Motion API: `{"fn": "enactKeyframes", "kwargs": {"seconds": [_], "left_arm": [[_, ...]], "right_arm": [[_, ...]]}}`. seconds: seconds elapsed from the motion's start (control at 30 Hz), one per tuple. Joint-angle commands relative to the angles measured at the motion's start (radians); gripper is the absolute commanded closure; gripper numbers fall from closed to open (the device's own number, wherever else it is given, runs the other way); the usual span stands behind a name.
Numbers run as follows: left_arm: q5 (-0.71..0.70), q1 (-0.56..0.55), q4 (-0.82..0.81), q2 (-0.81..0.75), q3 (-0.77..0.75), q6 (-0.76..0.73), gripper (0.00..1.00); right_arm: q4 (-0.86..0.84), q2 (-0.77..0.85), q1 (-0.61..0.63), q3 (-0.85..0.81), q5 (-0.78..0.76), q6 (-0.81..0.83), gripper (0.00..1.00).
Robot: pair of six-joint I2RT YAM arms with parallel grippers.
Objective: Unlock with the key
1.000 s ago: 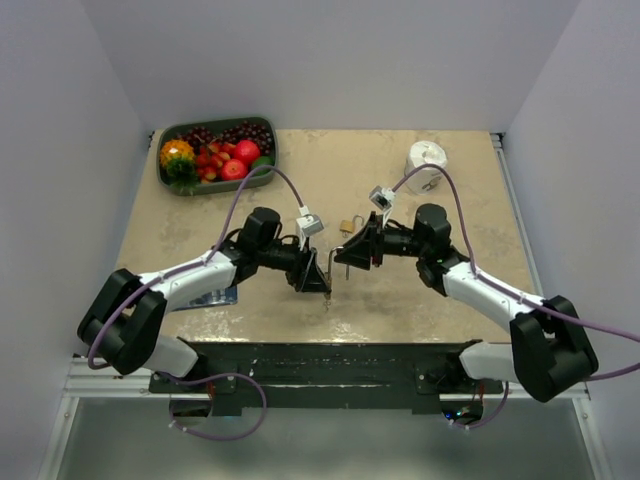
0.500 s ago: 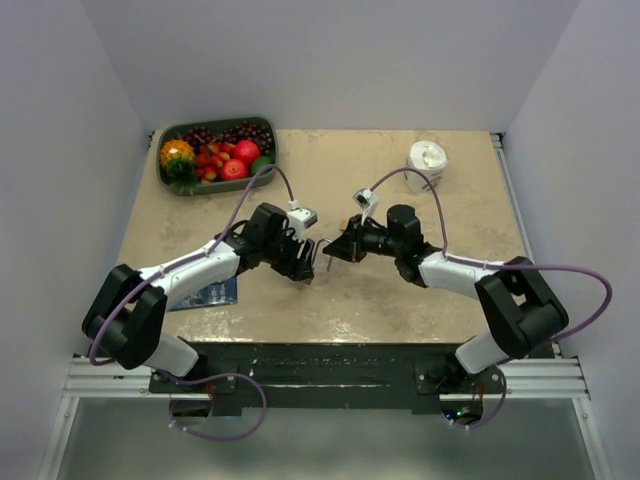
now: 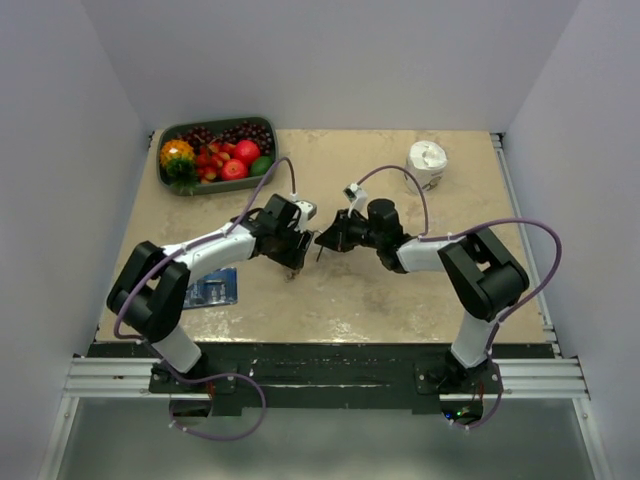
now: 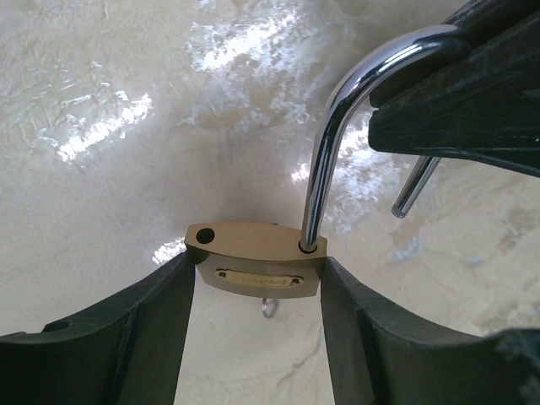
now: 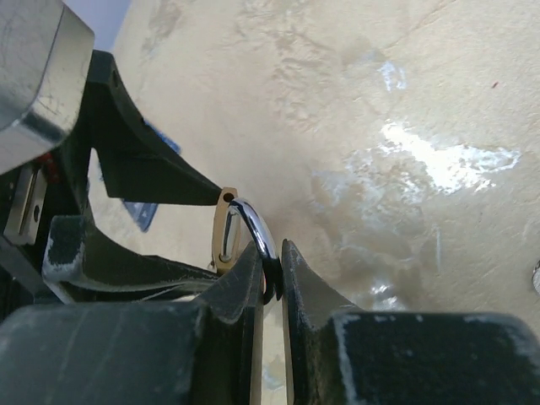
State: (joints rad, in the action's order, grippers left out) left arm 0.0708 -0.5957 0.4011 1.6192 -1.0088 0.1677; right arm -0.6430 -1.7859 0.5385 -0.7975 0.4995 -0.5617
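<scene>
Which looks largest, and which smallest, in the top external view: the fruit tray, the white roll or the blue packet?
1. fruit tray, clearly largest.
2. white roll and blue packet: they look about alike, so they are left unranked.

top cam: high up, looking down on the whole table (image 3: 400, 300) | wrist cams: super close, opposite sides, both on the same padlock (image 4: 253, 266)

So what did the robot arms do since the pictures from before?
The left gripper and right gripper both moved left and a little farther from their bases, carrying the padlock. The right gripper closed on its steel shackle. The left gripper's hold on the brass body looks unchanged. The fruit tray and white roll stayed put.
</scene>
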Motion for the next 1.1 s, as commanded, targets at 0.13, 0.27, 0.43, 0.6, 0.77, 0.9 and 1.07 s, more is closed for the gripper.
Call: {"fn": "enactKeyframes", "kwargs": {"seconds": [0.13,0.27,0.43,0.6,0.77,0.9,1.07], "left_arm": [[-0.098,0.007,0.051,0.093,-0.189,-0.028,0.94],[-0.091,0.007,0.044,0.123,-0.208,-0.023,0.73],[-0.098,0.007,0.03,0.117,-0.197,-0.03,0.46],[-0.108,0.008,0.002,0.088,-0.171,-0.031,0.28],[-0.118,0.007,-0.033,0.045,-0.151,-0.027,0.09],[-0.149,0.007,-0.09,-0.028,-0.102,-0.014,0.01],[-0.17,0.01,-0.16,-0.128,-0.059,-0.005,0.01]], "right_arm": [[0.143,-0.078,0.0,-0.138,-0.162,0.114,1.0],[0.192,-0.124,-0.005,-0.196,-0.19,0.128,1.0],[0.215,-0.179,-0.015,-0.235,-0.194,0.129,1.0],[0.224,-0.204,-0.031,-0.262,-0.197,0.131,1.0],[0.243,-0.225,-0.052,-0.295,-0.194,0.137,1.0],[0.255,-0.25,-0.066,-0.315,-0.196,0.144,1.0],[0.299,-0.282,-0.08,-0.367,-0.217,0.164,1.0]]}}
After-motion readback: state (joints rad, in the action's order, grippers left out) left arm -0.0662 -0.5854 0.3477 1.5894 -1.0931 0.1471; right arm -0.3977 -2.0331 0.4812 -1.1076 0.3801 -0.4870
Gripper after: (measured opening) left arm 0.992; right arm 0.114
